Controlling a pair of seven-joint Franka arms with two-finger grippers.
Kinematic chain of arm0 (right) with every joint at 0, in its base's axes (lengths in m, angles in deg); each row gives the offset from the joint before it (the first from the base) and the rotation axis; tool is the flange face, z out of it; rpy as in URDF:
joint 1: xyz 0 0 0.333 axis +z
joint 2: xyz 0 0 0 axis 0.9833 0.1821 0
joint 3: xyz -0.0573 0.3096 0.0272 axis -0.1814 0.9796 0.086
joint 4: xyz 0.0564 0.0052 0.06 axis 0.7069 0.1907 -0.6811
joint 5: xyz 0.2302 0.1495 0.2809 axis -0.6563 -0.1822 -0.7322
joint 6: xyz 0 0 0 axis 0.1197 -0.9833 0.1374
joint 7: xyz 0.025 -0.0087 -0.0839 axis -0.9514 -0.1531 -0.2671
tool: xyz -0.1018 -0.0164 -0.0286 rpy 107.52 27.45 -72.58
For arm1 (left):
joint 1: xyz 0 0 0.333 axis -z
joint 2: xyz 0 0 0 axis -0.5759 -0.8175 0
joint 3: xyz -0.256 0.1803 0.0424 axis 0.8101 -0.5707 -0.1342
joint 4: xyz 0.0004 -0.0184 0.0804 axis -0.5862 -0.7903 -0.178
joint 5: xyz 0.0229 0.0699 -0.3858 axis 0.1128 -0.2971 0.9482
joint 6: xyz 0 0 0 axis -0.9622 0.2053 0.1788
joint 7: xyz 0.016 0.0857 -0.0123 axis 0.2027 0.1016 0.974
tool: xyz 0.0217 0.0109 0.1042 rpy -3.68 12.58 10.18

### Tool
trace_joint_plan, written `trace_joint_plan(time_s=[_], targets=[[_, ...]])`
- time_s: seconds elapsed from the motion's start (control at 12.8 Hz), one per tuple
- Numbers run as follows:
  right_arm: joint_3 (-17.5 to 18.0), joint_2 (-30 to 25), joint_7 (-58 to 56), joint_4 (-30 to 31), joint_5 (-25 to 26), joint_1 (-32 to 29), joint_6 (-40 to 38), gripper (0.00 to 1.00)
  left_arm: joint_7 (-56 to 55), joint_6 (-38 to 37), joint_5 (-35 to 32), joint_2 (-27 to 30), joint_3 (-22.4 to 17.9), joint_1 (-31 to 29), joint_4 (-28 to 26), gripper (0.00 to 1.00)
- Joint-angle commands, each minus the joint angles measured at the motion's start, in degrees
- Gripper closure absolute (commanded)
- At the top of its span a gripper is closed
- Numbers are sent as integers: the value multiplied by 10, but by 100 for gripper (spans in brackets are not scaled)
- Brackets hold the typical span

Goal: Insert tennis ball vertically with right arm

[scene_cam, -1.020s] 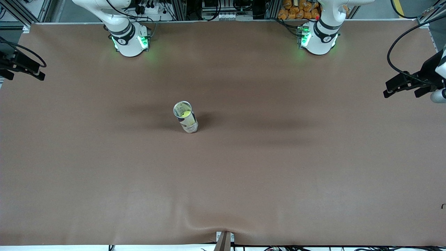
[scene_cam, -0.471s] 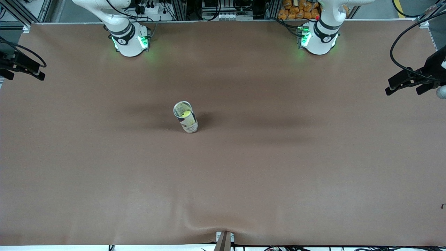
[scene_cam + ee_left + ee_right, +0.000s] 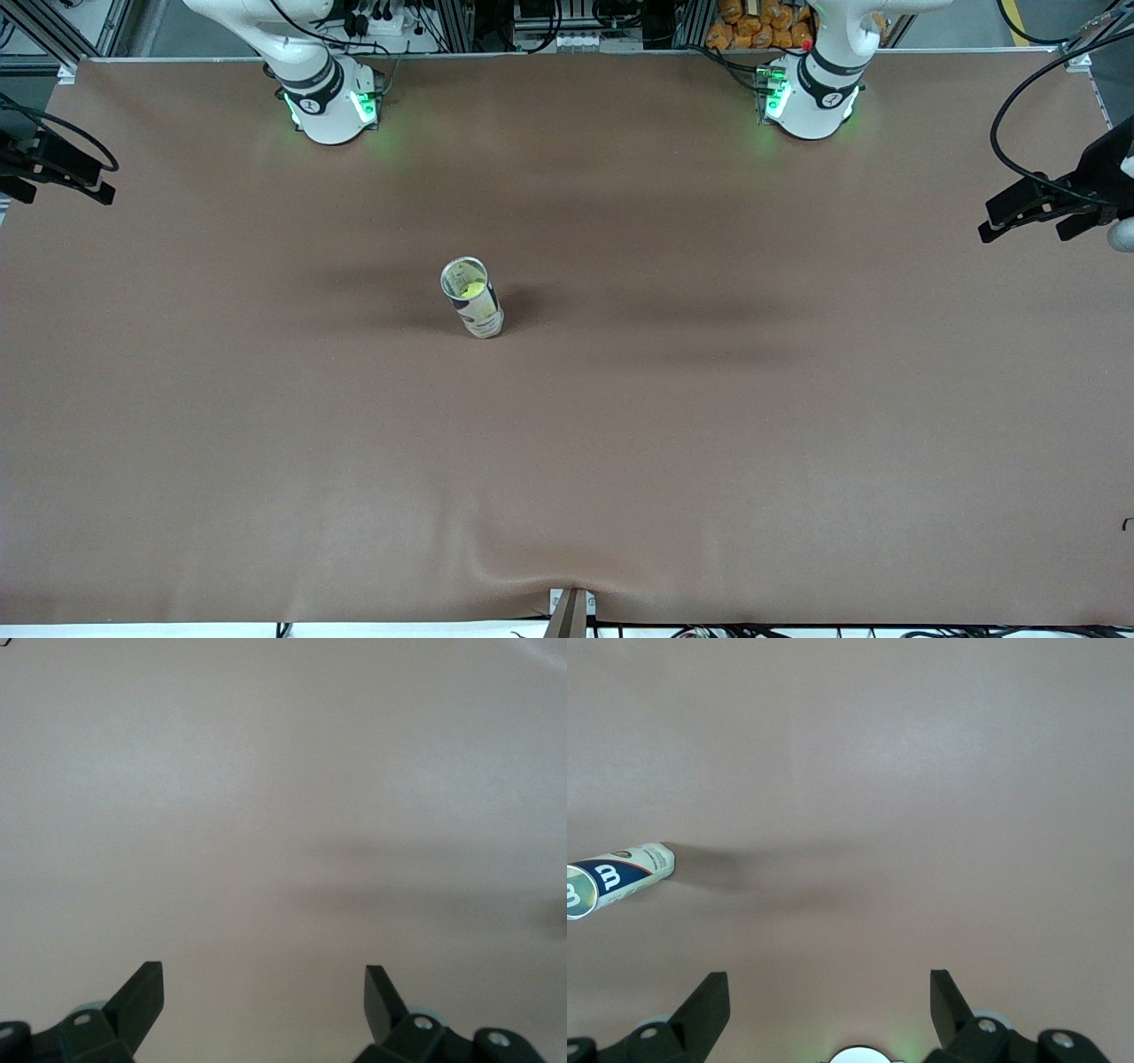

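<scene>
Tennis ball (image 3: 475, 289) sits inside the upright clear can (image 3: 473, 298), mid-table, toward the right arm's end.
Both grippers hang spread and empty: right gripper (image 3: 62, 173) and left gripper (image 3: 1035, 213) at the table's 2 ends; the ball looks, seemingly, partway down.

Even, diffuse overhead light; brown tabletop (image 3: 709, 461) evenly bright, no hard glare. Soft wide shadow bands cross its middle; the ball tube (image 3: 473, 298) casts a short blurred shadow toward the left arm's end. Green LED glow spills around both arm bases. Left wrist view looks washed out, pale, low contrast; front view sharp.
</scene>
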Motion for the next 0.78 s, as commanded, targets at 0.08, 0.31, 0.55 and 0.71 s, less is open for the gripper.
trace_joint_plan(time_s=[0.08,0.31,0.55,0.71], targets=[[4,-2,-6,0,2,-7,-2,0,0,-2,-11,0,3,1,6,0],[5,-2,-6,0,2,-6,-1,0,15,-5,-49,-1,9,5,6,0],[5,-1,-7,0,2,-4,21,0,12,-5,-48,-3,10,8,7,0],[5,-1,-7,0,2,-3,27,0,12,-14,-46,-3,16,5,9,0]])
